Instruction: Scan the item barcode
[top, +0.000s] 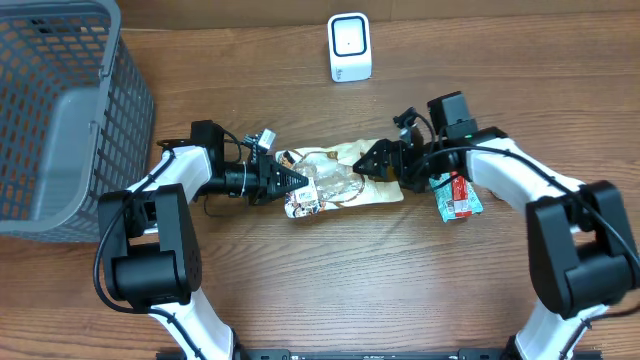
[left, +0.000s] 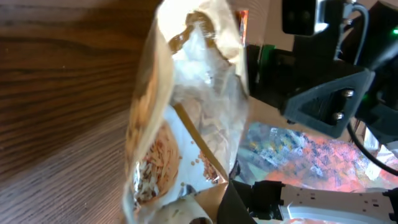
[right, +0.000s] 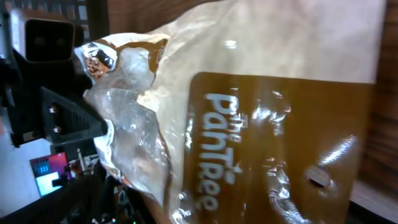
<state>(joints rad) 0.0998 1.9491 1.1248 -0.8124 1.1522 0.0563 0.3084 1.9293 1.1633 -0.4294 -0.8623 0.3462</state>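
Step in hand: item pickup and presentation, scan not yet done. The snack bag (top: 335, 185) lies on the worktop (top: 400, 290) in the middle, between the two arms. Its left edge is pinched by the left hand (top: 293, 181), fingers closed together on the film. The right hand (top: 372, 160) is set at the bag's right end with fingers wide apart. No grip by it can be seen; whether the bag is touched cannot be told. In the right wrist view the brown printed face of the bag fills the frame. No barcode is seen in any view.

Next move, as judged: the bag must be lifted off the worktop, the barcode side found, then turned toward the white scanner (top: 350, 47), which stands well apart at the far edge. A second grip by the right hand may be needed, since crinkly film is likely to sag and hide the code.

Around: a grey mesh basket (top: 130, 120) at far left, a red-green packet (top: 457, 196) just beside the right arm. The path to the scanner looks free; the packet could be nudged by the right arm
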